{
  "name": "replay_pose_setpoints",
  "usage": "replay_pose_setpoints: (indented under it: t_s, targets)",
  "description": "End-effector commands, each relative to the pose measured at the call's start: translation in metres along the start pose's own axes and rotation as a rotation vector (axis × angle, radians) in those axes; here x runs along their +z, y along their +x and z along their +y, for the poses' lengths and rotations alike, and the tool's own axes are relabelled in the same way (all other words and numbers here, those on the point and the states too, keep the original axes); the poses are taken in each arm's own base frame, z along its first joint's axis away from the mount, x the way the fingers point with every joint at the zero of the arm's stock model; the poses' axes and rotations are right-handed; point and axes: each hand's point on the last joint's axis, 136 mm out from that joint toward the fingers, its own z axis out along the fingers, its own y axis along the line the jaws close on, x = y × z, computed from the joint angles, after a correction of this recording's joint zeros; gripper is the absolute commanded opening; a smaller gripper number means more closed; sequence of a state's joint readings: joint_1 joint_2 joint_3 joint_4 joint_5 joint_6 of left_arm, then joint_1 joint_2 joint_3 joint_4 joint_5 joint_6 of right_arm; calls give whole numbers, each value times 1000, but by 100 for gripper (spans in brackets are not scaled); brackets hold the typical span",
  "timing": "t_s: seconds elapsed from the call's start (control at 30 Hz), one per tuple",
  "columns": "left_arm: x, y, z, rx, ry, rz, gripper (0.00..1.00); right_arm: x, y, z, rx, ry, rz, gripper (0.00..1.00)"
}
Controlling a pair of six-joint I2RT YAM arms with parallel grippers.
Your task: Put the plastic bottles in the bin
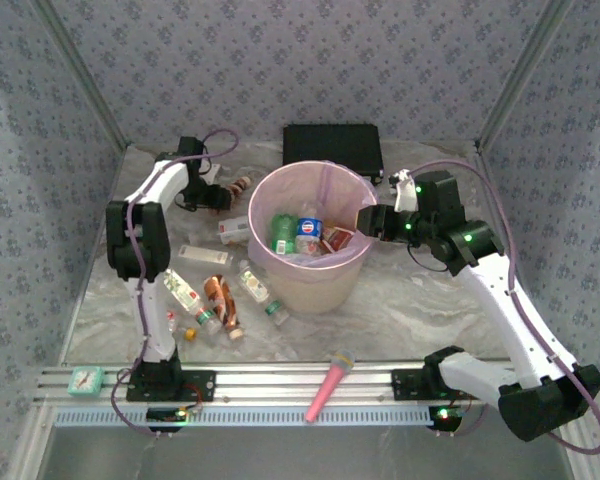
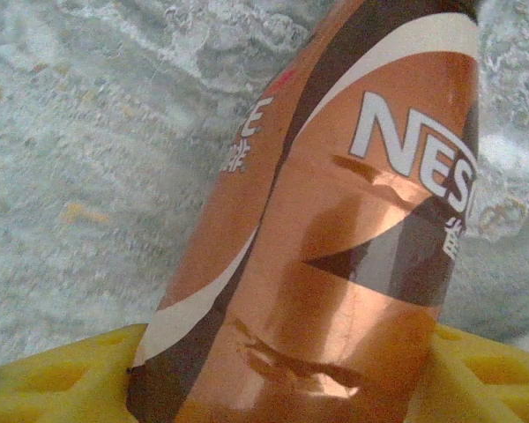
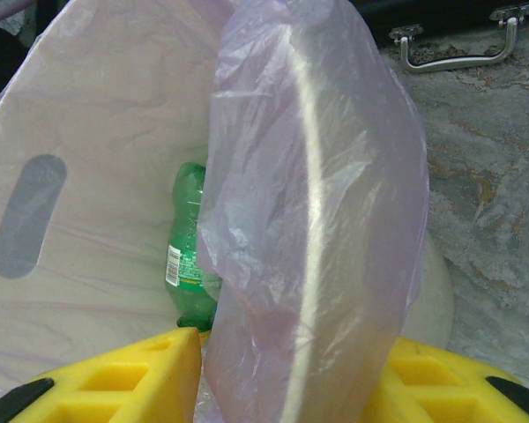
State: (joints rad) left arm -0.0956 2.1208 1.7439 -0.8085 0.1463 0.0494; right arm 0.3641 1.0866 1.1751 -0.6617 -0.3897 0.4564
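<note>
1. Left pincer (image 1: 228,193): closing around the brown bottle (image 2: 335,247), at the far left of the surface (image 1: 420,310), left of the bin (image 1: 320,285).
2. Left wrist view: the brown bottle stands between the yellow fingers (image 2: 53,379) and touches both. Its copper label is dented. The marbled surface lies behind it; whether the bottle rests on it or is lifted cannot be told.
3. Right pincer (image 1: 365,220): part open around the bin's right rim. In the right wrist view, one finger sits inside the rim and one outside, with the pink bag (image 3: 335,176) loose between them.
4. Bin: upright at mid-surface, just in front of the black box (image 1: 332,150).
5. Bin contents: a green bottle (image 3: 189,238) leans against the inner wall. Beside it, in the top view, are a blue-labelled bottle (image 1: 308,233) and a red-labelled item too small to identify.
6. White box (image 1: 233,230): lies on the surface just beside the bin's left wall.
7. Loose bottles (image 1: 252,283): several lie scattered on the surface at the bin's front left, near the left arm.
8. Pink microphone (image 1: 328,385): lies across the front rail, between the arm bases.
9. Teal clock (image 1: 84,379): at the rail's left end.
</note>
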Motion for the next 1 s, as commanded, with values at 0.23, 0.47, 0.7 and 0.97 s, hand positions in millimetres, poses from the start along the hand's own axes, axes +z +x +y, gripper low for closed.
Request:
replay_pose_setpoints:
  t_s: [0.23,0.47,0.7,0.97]
  targets:
    - [-97,-13,-9,-47,-6,-243,59,6,15,-9,9,29,65,46]
    - [-202,-10,-39,-12,12,-457,55,4,13,-8,8,37,64,46]
    - [-313,12,-81,52,108,-707,49,5,10,0,14,-10,55,45]
    - [-345,59,-194,262,449,-689,44,8,6,12,29,-77,37,45]
